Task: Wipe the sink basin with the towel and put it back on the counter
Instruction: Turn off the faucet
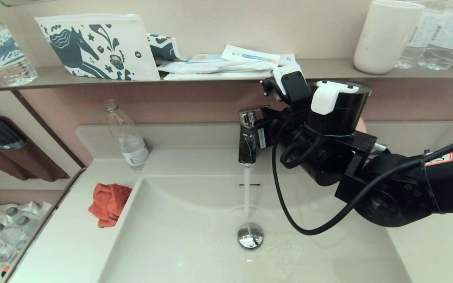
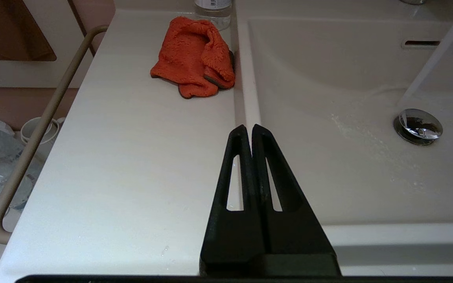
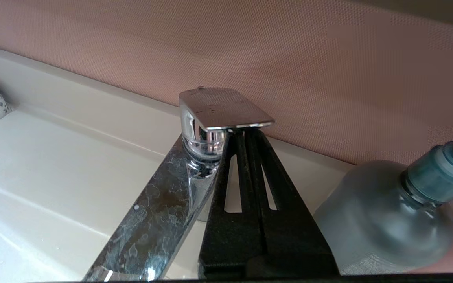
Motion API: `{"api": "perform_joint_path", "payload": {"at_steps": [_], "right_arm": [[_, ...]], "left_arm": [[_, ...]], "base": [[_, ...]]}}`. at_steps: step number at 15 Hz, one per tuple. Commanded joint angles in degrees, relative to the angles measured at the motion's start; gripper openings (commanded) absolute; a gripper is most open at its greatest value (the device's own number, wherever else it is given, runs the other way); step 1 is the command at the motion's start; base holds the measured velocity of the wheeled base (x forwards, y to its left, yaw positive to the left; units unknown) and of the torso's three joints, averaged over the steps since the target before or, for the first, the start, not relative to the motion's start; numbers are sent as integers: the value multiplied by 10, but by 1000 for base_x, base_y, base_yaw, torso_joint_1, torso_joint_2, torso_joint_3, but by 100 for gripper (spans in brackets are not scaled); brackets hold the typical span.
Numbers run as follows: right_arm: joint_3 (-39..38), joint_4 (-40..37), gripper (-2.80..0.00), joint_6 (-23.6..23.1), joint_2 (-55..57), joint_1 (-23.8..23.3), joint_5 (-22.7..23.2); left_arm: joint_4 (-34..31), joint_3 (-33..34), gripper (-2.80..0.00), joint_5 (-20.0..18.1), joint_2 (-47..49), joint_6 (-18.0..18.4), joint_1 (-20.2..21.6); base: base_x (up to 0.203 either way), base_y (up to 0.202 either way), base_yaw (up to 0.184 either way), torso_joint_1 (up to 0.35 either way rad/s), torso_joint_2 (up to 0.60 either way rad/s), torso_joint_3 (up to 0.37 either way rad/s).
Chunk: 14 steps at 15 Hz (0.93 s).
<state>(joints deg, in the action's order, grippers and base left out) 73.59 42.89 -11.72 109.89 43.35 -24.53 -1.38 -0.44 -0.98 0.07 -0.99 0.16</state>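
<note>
Right gripper (image 3: 246, 133) clenched, jaws pressed together with nothing between them, tips tucked right under the flat lever of the faucet (image 3: 210, 118) at the back of the sink basin (image 1: 195, 236). In the head view the right arm reaches in from the right, across the basin's far corner, to the faucet. Water runs from the spout in a thin stream (image 1: 246, 188) down to the drain plug (image 1: 250, 235); basin floor around the plug looks wet.

Towel (image 1: 108, 203) lies bunched on the table (image 1: 73, 243), on the robot's left of the basin, right at the basin's rim, dark edge showing; nothing is touching it. Clear plastic bottle (image 1: 126, 137) stands just behind it, near the back ledge.

Left gripper (image 2: 249, 131) also clenched, empty, hovering above the rim between table and basin, well short of the towel.

Frosted bottle (image 3: 387, 220) sits close beside the right gripper. Wall shelf (image 1: 328, 68) above holds a pouch (image 1: 96, 47), packets and a cup (image 1: 385, 35).
</note>
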Motion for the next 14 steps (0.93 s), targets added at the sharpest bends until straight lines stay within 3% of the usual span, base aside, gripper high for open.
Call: {"api": "perform_joint_path", "payload": {"at_steps": [1,5,14], "right_arm": [[-20,3,-280,-1,-18,4,-2],[-65,3,-280,-1,-56,10,-1],[-10,0,-280,-10,-43,8,3]], "left_arm": [[0,0,-280,0,0,-1,0],[0,0,-280,0,0,0,0],[0,0,-280,0,0,0,0]], "base": [[0,0,0,0,0,0],[0,0,0,0,0,0],[0,0,0,0,0,0]]}}
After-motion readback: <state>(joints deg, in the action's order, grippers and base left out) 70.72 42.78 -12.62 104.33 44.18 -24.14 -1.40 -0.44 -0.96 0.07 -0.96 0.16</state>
